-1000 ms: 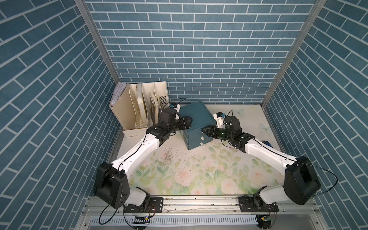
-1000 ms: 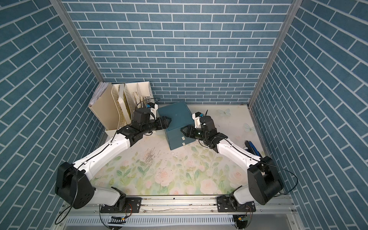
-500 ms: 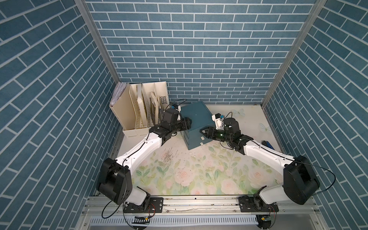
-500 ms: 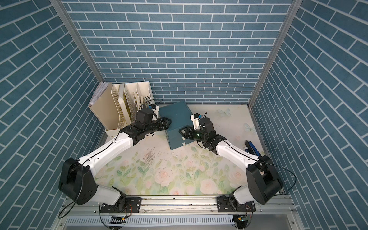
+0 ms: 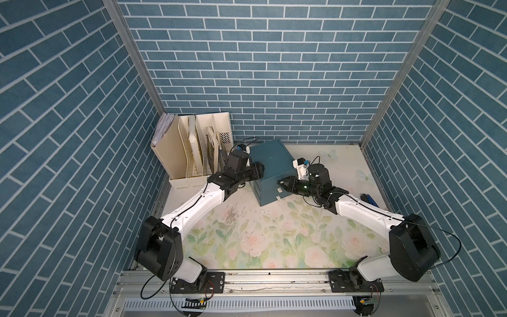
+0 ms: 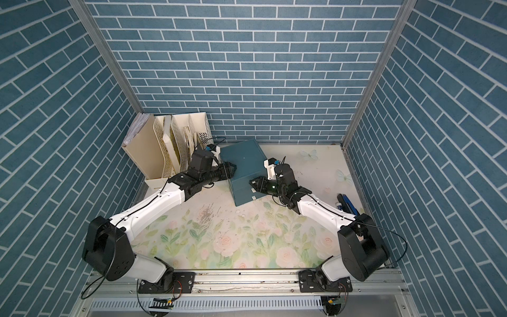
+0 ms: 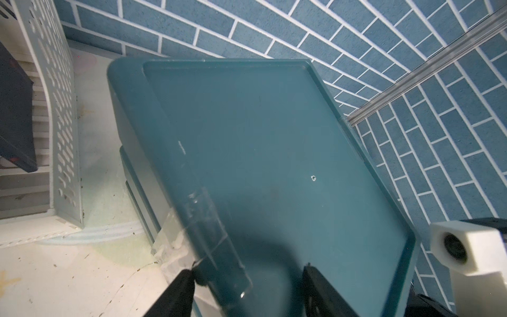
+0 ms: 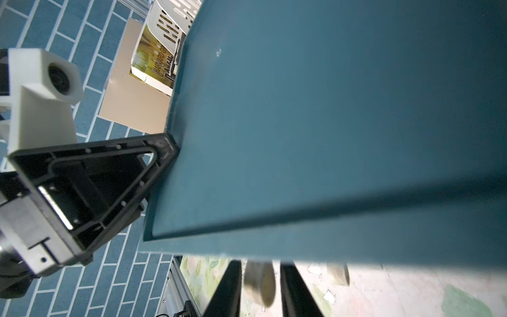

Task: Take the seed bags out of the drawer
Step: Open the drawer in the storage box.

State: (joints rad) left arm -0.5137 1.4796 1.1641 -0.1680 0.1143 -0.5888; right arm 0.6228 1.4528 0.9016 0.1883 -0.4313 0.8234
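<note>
The main risk is that the small round white knob [image 8: 259, 282] slips out of the right gripper [image 5: 280, 182]. Its black fingers [image 8: 227, 288] stand narrow on both sides of the knob, and it cannot be told if they already pinch it. A second risk is that the teal plastic drawer cabinet [image 5: 270, 162], standing askew on the floral table mat [image 5: 274, 241], slides or tips with the pull if the left gripper [image 5: 260, 170] does not brace it. The left fingers [image 7: 178, 291] straddle the cabinet's upper side edge, but a firm hold is not sure. Both arms reach low and far forward, the left to the cabinet's side, the right to its front. The seed bags are not visible; probably they lie inside the closed drawers.
</note>
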